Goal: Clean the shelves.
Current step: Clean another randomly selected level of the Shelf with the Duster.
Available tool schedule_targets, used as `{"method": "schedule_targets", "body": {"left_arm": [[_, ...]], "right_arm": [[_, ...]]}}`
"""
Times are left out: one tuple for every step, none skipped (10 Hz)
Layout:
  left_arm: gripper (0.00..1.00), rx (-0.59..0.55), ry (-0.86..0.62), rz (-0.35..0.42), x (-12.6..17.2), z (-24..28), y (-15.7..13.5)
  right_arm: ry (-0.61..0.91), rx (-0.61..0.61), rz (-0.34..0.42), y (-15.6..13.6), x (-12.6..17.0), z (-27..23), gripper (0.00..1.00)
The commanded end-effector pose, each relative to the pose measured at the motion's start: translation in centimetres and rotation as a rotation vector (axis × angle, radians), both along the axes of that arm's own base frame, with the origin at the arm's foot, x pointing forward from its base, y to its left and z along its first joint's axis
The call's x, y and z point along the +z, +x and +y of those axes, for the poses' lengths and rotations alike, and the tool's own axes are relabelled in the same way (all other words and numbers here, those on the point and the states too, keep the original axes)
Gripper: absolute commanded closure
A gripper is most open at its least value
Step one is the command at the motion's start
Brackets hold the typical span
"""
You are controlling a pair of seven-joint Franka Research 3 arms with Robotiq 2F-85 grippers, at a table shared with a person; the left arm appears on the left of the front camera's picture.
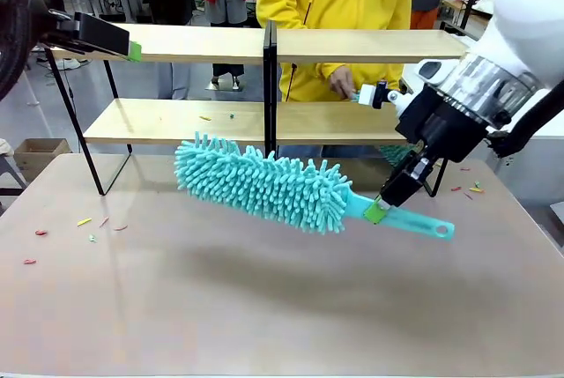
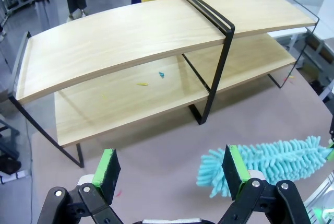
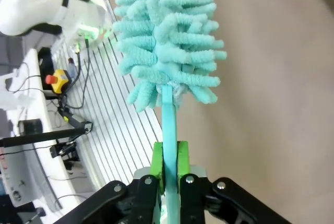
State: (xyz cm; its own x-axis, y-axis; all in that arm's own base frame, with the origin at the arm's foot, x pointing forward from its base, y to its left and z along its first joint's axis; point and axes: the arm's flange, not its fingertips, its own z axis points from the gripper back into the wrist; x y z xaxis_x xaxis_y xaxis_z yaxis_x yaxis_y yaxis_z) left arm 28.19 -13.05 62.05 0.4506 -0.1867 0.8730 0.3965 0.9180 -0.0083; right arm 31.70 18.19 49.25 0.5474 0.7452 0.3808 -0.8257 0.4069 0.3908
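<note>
Tabletop (image 1: 220, 307), smooth and pale beige, lies nearest, with a few tiny coloured scraps (image 1: 84, 221) scattered at its left side. Above it the right gripper (image 1: 377, 211) holds a teal duster (image 1: 264, 182) clear of the surface — its green pads are clamped on the flat plastic handle, whose free end has a round hanging hole. The duster's head is a long, plump brush of soft chenille fingers, tilted up toward the left. The right wrist view shows the grip closely: the thin handle (image 3: 168, 130) pinched edge-on between the two pads, the shaggy head (image 3: 167, 31) beyond. Behind the duster stand the shelves (image 1: 220, 43), two long light-wood boards in a thin black metal frame with a black middle upright, reaching nearly across the table's far edge. The left gripper (image 1: 123, 43) hangs at the upper board's left end; in the left wrist view its fingers (image 2: 108, 167) are spread wide and empty, and that view looks down on small scraps (image 2: 160, 74) on the lower board — barely visible from the front. Beyond the shelves stands a person in a yellow jacket (image 1: 335, 8), one hand (image 1: 339, 83) holding something teal.
</note>
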Motion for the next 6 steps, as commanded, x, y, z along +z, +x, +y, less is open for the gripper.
{"method": "schedule_targets", "body": {"left_arm": [[0.0, 0.003, -0.001, -0.004, 0.0, 0.0, 0.0], [0.0, 0.003, -0.001, -0.004, 0.0, 0.0, 0.0], [0.0, 0.003, -0.001, -0.004, 0.0, 0.0, 0.0], [0.0, 0.003, -0.001, -0.004, 0.0, 0.0, 0.0], [0.0, 0.003, -0.001, -0.004, 0.0, 0.0, 0.0], [0.0, 0.003, -0.001, -0.004, 0.0, 0.0, 0.0]], "right_arm": [[0.019, 0.023, -0.024, 0.0, 0.2, -0.3, 0.88], [0.013, 0.019, -0.017, 0.3, 0.0, 0.1, 0.88], [0.011, 0.013, -0.019, 0.3, 0.0, -0.1, 0.88], [0.005, -0.028, -0.027, 0.3, 0.4, -1.3, 0.88], [-0.01, -0.057, -0.041, 0.0, 1.2, -3.9, 0.88], [-0.039, -0.023, 0.0, -1.0, 2.3, -7.8, 0.88]]}}
